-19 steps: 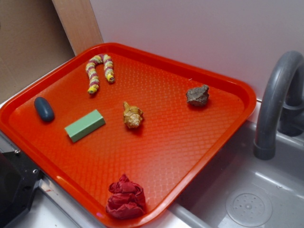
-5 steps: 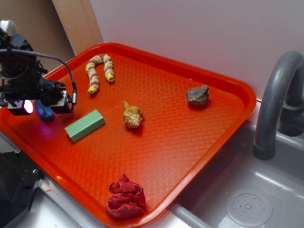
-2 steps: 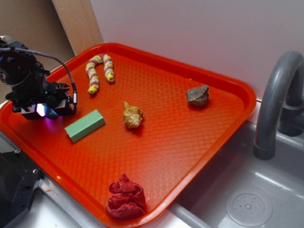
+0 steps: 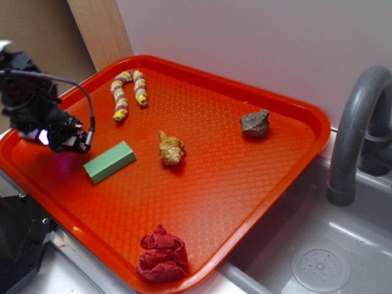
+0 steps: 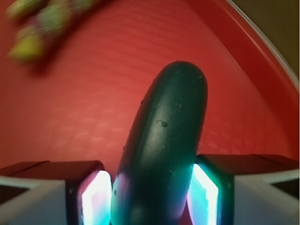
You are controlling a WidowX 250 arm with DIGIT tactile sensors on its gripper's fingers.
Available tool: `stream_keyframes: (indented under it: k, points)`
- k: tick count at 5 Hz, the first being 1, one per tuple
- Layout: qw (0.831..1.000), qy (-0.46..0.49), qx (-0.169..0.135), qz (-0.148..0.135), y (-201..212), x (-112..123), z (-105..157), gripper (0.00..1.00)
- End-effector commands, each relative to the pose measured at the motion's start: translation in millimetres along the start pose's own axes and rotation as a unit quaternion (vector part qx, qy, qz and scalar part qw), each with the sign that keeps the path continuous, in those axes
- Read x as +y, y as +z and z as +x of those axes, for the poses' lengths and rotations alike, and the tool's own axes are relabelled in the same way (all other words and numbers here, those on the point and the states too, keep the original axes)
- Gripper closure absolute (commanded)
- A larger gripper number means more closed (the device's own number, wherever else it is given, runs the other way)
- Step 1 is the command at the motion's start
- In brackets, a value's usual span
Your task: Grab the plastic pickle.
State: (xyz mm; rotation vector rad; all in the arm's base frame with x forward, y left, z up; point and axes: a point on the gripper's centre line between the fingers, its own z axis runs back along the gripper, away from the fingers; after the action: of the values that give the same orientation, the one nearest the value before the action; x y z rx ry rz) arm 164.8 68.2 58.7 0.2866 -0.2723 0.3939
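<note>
The plastic pickle (image 5: 168,131), a smooth dark blue-green oval, fills the middle of the wrist view and stands between my two lit pads (image 5: 96,199). Both pads press against its sides. My gripper (image 5: 150,201) is shut on it. In the exterior view the gripper (image 4: 64,145) sits low over the left end of the red tray (image 4: 245,92) and hides the pickle. I cannot tell whether the pickle is off the tray.
A light green block (image 4: 109,161) lies just right of the gripper. A yellow-and-maroon worm (image 4: 125,92) lies behind it. A shell (image 4: 171,149), a rock (image 4: 255,123) and a red cloth (image 4: 162,254) also lie on the tray. A grey faucet (image 4: 358,128) and sink (image 4: 318,263) are at the right.
The gripper came in from the left and came down over the pickle. It has closed its pads on the pickle, which now stays hidden under it.
</note>
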Motion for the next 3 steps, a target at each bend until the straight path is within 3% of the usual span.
stream_keyframes:
  k: [1, 2, 3]
  points:
    - [0.98, -0.175, 0.064, -0.065, 91, -69, 35, 1.0]
    - [0.977, -0.181, 0.046, -0.099, 140, -76, 51, 1.0]
    - [0.978, -0.167, 0.033, -0.122, 180, -65, 66, 1.0]
